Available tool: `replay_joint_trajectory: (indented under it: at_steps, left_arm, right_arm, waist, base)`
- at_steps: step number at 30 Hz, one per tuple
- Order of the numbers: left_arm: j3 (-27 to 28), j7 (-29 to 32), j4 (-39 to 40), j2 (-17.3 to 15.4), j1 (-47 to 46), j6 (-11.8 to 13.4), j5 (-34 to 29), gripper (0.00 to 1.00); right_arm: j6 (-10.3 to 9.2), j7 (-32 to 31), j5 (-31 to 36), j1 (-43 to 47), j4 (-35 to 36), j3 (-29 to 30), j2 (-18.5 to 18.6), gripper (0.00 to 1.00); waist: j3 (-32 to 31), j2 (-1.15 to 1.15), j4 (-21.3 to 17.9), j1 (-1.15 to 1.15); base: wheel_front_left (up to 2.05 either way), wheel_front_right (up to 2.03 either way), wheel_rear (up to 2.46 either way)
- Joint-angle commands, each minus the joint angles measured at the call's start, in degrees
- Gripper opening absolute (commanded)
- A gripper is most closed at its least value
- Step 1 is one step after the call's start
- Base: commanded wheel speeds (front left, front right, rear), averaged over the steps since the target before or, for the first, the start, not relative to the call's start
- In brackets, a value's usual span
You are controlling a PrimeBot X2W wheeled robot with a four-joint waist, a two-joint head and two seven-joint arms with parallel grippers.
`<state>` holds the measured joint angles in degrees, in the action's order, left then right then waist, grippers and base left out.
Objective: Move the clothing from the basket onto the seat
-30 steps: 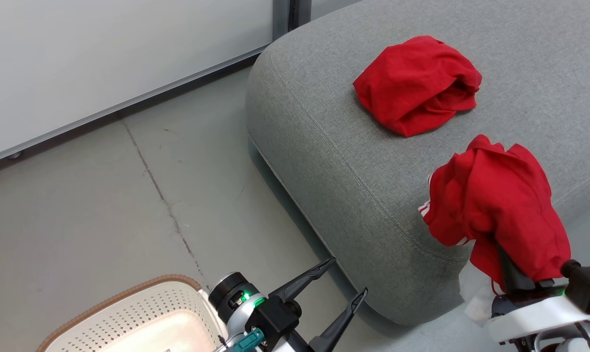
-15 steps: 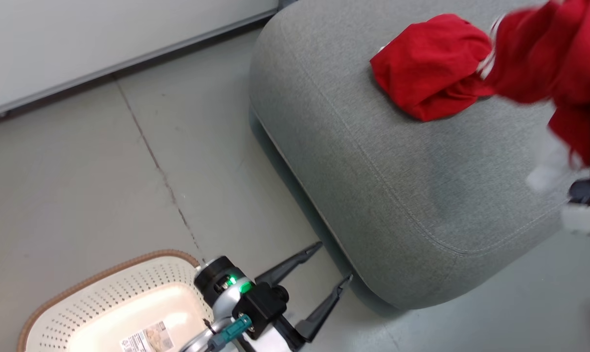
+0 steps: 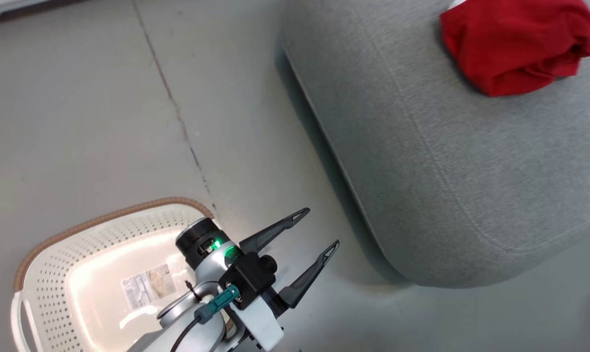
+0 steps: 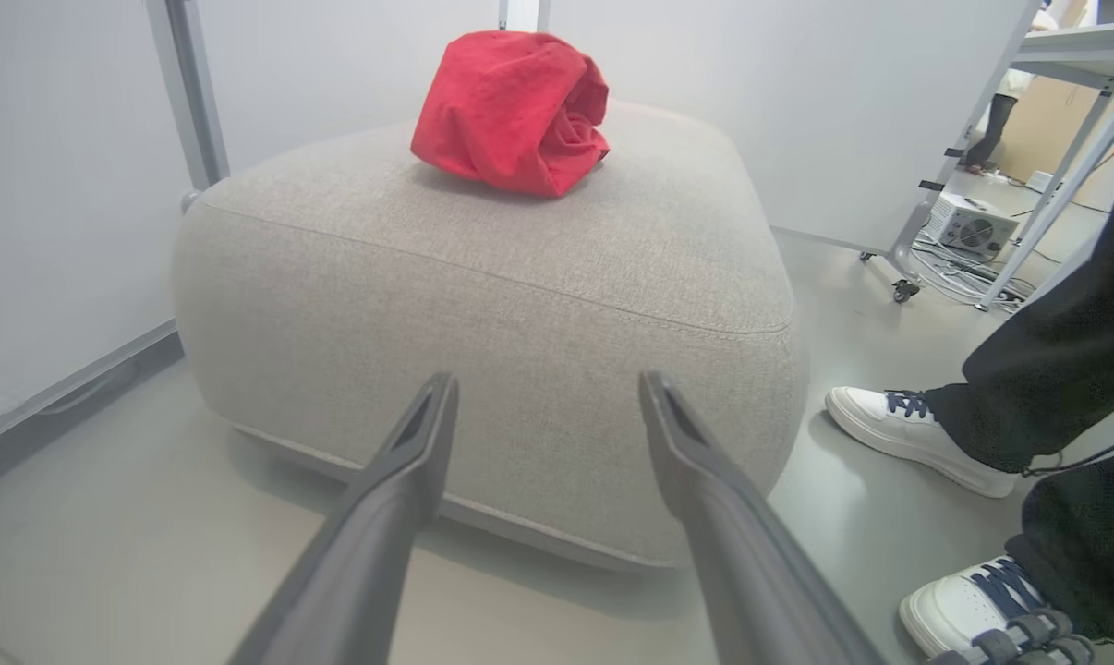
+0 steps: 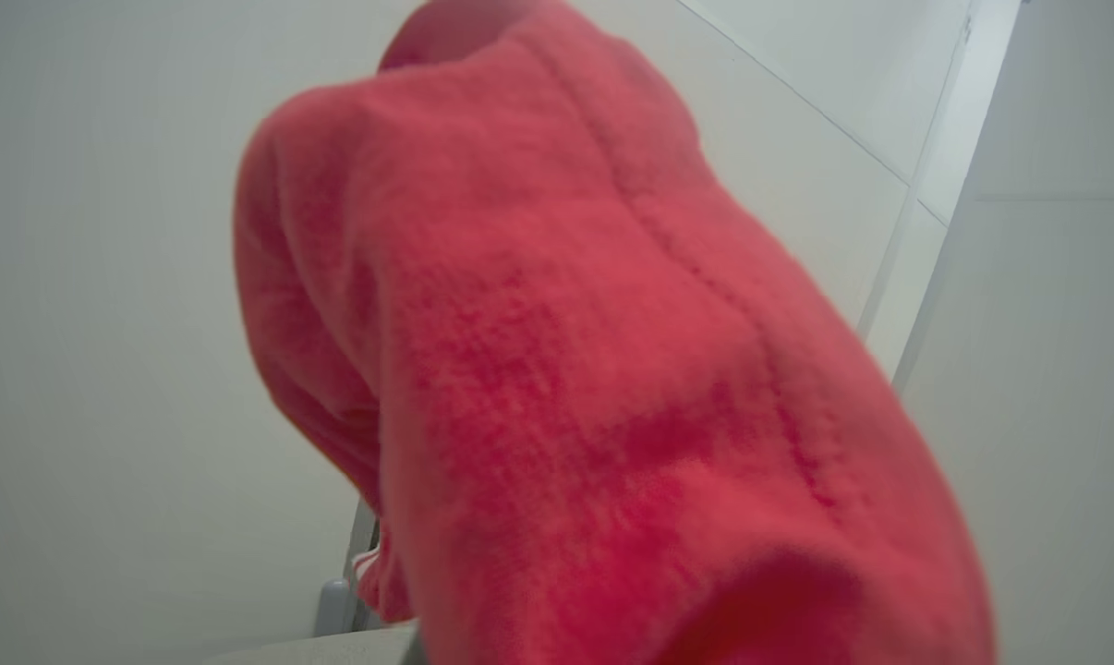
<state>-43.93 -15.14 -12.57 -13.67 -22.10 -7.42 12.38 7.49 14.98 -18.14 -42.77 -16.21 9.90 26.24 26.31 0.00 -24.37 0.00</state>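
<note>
Our right claw is closed on 1 red garment (image 5: 612, 388), the seat (image 3: 471, 171) lying right of our open, empty left claw (image 3: 319, 227).

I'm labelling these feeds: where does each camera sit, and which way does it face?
Head view: looks down at white perforated basket, grey fabric seat; open left gripper shows.
Left wrist view: looks level along its fingers at the seat, a person's shoes beside it.
Right wrist view: blurred red garment draped close ahead.
Head and left wrist views share the bunched red garment on the seat.
</note>
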Motion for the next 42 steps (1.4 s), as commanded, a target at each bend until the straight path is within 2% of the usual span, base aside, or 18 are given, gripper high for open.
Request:
replay_joint_trajectory:
  at_steps: [1,7,23,34,40,41,42]
  left_arm:
    - [0.09,0.01,0.17,-0.52,-1.35,-0.09,-0.28,1.0]
    - [-0.72,0.01,0.59,-1.06,-3.99,-0.09,-0.55,1.0]
    - [-0.06,0.01,1.24,-0.97,-6.82,-0.1,-1.18,1.0]
    - [1.39,0.01,1.58,0.38,-5.18,-0.1,-2.0,1.0]
    - [1.99,0.01,1.58,0.54,-4.57,-0.1,-2.27,1.0]
    - [2.05,0.01,1.69,0.65,-4.46,-0.1,-2.33,1.0]
    - [2.04,0.01,1.72,0.76,-4.32,-0.1,-2.36,1.0]
  right_arm:
    - [0.01,0.28,0.66,-2.2,-3.18,0.42,1.42,0.0]
    - [0.01,0.28,2.0,-8.01,-14.15,0.4,4.52,0.0]
    - [0.01,0.27,3.34,-15.4,-37.83,-5.68,3.48,0.0]
    - [0.01,0.14,3.4,-15.28,-47.01,-7.71,2.71,0.0]
    - [0.01,0.14,2.82,-14.57,-48.52,-7.93,2.64,0.0]
    - [0.0,0.14,2.76,-14.53,-48.6,-7.85,2.74,0.29]
    - [0.0,0.14,2.55,-14.36,-48.73,-8.0,2.48,0.45]
  waist:
    - [2.78,0.0,2.4,0.0]
    - [6.62,0.0,5.3,0.0]
    - [13.99,0.0,10.0,0.0]
    - [14.91,0.0,11.43,0.0]
    - [13.92,0.0,11.4,0.0]
    - [13.7,0.0,11.34,0.0]
    - [13.39,0.0,11.27,0.0]
  base:
    - [0.0,0.0,0.0]
    - [0.0,0.0,0.0]
    - [0.0,0.0,0.0]
    - [0.0,0.0,0.0]
    - [0.0,0.0,0.0]
    - [0.0,0.0,0.0]
    - [0.0,0.0,0.0]
